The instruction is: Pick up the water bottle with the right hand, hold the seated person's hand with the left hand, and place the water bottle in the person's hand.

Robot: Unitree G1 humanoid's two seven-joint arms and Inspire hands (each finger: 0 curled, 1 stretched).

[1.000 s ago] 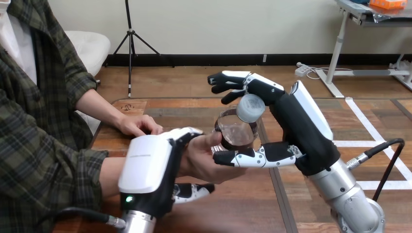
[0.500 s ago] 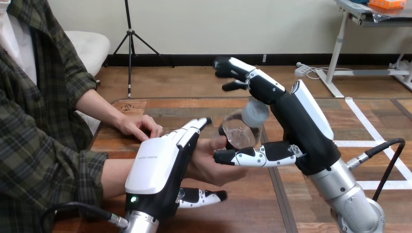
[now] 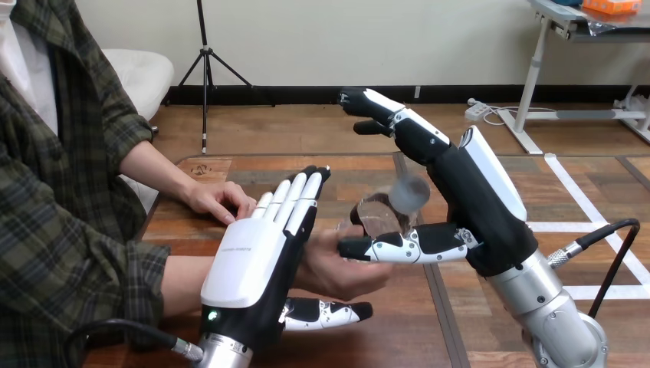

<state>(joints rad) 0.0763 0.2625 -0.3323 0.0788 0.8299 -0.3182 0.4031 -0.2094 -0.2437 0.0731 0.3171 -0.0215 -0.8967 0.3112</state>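
Clear water bottle over person's hand

Water bottle at the person's hand, robot fingers spread.
The bottle, cap toward 1 o'clock, rested on the person's hand. The right hand, at the bottle's 3 o'clock, had straight fingers above it and its thumb just below. The left hand, fingers straight, stood at the person's hand's 9 o'clock.

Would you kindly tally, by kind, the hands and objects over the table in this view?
Water bottle: 1
Robot hands: 2 (left hand, right hand)
Person's hands: 2 (person's hand at the view's left, person's hand under the water bottle)
Total: 5
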